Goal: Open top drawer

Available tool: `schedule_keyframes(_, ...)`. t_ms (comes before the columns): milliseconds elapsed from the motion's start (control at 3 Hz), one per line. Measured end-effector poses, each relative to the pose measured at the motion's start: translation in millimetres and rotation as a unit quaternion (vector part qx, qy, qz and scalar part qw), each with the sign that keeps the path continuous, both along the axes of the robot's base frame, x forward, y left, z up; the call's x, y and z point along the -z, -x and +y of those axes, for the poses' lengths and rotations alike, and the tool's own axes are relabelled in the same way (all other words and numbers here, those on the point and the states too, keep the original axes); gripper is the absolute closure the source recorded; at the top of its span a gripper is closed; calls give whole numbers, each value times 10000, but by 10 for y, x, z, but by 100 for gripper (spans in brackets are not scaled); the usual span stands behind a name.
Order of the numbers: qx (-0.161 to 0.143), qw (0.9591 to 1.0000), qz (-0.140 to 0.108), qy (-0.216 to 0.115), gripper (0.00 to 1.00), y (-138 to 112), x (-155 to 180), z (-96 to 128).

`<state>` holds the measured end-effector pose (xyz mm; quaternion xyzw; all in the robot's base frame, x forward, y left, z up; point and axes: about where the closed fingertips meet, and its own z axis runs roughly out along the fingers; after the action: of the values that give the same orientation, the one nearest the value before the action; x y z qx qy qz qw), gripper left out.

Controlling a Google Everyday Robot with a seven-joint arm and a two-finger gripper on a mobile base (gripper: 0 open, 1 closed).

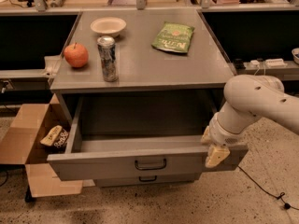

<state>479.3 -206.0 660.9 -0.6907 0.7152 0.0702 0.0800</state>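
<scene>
**Top drawer pulled out, gripper at its right end**

The gripper (212,146) sits against the right end of the top drawer (93,165), touching the front panel at its upper edge. It is wide open; whether it is clamped on the panel cannot be told. The white arm (247,101) reaches in from the right of the drawer.

The top drawer stands well out from the grey cabinet (154,66), its deep grey tray bare inside. Its dark loop handle (150,164) is at the middle of the front, well left of the gripper. A shorter drawer (147,178) shows just below it, pushed in.

Above the drawer, on the cabinet top, stand a can (108,59), an apple (75,55), a bowl (108,26) and a green packet (174,37). Left of the drawer lies an open cardboard box (23,143)
</scene>
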Motion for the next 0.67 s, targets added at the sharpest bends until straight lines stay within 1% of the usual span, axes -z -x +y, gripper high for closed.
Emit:
schedule_keyframes(333,0,10000,0,0,0,0,0,0)
schedule_keyframes(667,0,10000,0,0,0,0,0,0)
